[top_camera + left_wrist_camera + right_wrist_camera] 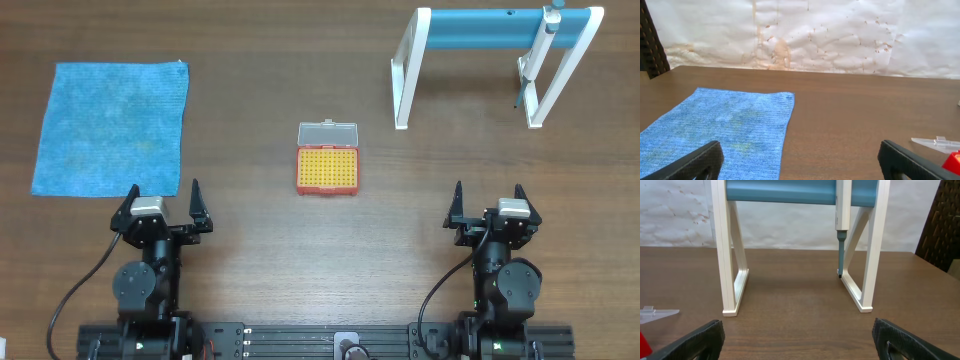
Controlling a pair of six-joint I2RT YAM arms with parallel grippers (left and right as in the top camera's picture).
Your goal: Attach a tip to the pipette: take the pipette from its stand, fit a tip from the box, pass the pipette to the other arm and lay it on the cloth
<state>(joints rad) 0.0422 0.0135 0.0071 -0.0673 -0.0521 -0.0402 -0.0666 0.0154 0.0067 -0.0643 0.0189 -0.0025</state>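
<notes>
Hands sit nearest the robot, both of them empty. The left hand (163, 188) is on the near side of the tip box (327, 191) and well off to its left, its two fingers spread wide with only the cloth's edge and bare worktop (260, 260) between them. The right hand (488, 188) is also nearer than the tip box, well off to its right, and its fingers are splayed just as far and grip nothing.

The tip box itself is orange and stands apart from both hands. Its rows of yellow tips (327, 168) are uncovered, and its clear lid (328, 133) is folded back flat on the far side.

A blue cloth (112, 128) lies spread flat to the left of the tip box and a little beyond it, well apart from it.

Farthest off, beyond the tip box and to its right, stands the stand (480, 30), a white frame with a blue crossbar. The pipette (841, 210) hangs on it at the end farther from the tip box, roughly upright with its narrow dark end pointing down. That end seems to stop just short of the worktop, though the angle makes this hard to judge.
</notes>
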